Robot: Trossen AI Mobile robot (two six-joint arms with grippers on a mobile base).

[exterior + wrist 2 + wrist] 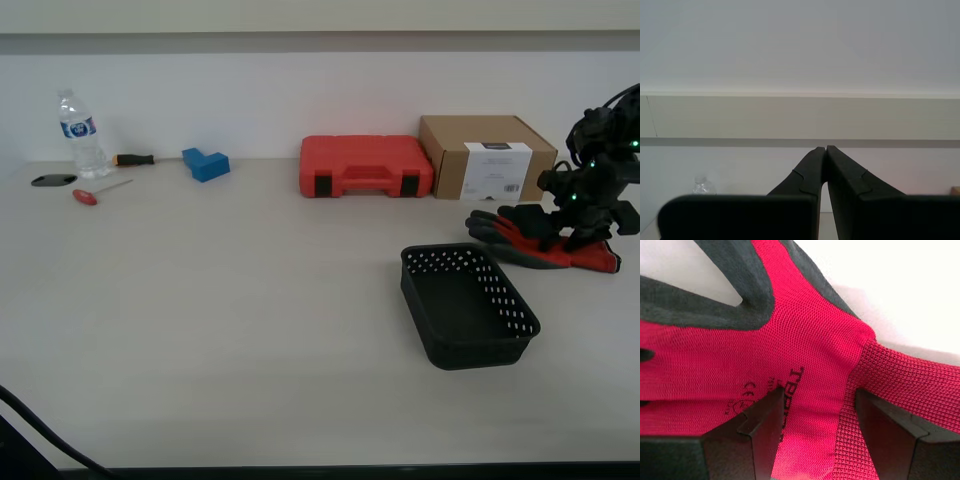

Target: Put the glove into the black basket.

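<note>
My first gripper [815,440] is lowered with its jaws spread, pressing onto red knit fabric between them. My second gripper [826,165] is raised, jaws closed together.

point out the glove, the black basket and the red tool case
glove [520,240]: exterior view, on its red back beside the dark fingers.
black basket [462,293]: exterior view, on its bare solid bottom.
red tool case [365,157]: exterior view, on the lid above the handle.

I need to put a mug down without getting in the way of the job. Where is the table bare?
Bare: the wide stretch between the screwdriver and the black basket, and the front edge. Crowded: the back row, and around the glove where my first gripper works.
</note>
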